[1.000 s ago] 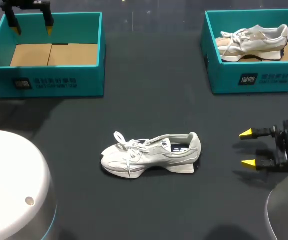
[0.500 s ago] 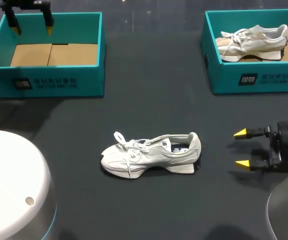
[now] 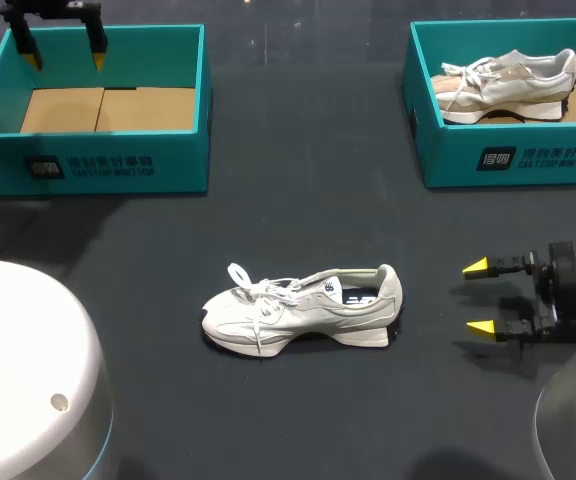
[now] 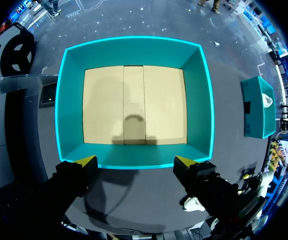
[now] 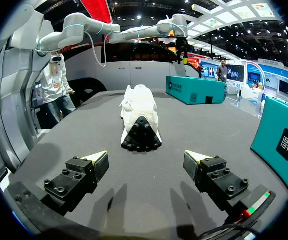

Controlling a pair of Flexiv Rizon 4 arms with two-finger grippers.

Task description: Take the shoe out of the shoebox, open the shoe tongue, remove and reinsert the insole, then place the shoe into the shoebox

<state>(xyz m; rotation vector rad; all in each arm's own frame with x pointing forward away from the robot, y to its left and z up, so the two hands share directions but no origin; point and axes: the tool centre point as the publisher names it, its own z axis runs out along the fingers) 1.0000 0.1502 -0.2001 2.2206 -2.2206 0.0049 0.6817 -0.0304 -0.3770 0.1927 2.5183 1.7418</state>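
Observation:
A pale grey sneaker (image 3: 303,308) lies on its sole in the middle of the dark table, toe to the left, heel to the right. In the right wrist view the same sneaker (image 5: 140,117) lies straight ahead, heel first. My right gripper (image 3: 479,297) hovers open just right of the heel, fingers level with it; its own view shows the right gripper (image 5: 145,158) with nothing between the fingers. My left gripper (image 3: 64,52) hangs open over the far edge of the left teal shoebox (image 3: 184,140). Below the left gripper (image 4: 135,161) that shoebox (image 4: 74,107) holds only a cardboard floor.
A second teal shoebox (image 3: 508,165) at the back right holds another pale sneaker (image 3: 508,85). It shows as a teal wall (image 5: 284,145) beside my right gripper. A white rounded robot base (image 3: 23,370) fills the front left corner.
My right gripper has slid left, closer to the sneaker's heel, staying open. The left arm and the sneaker have not moved.

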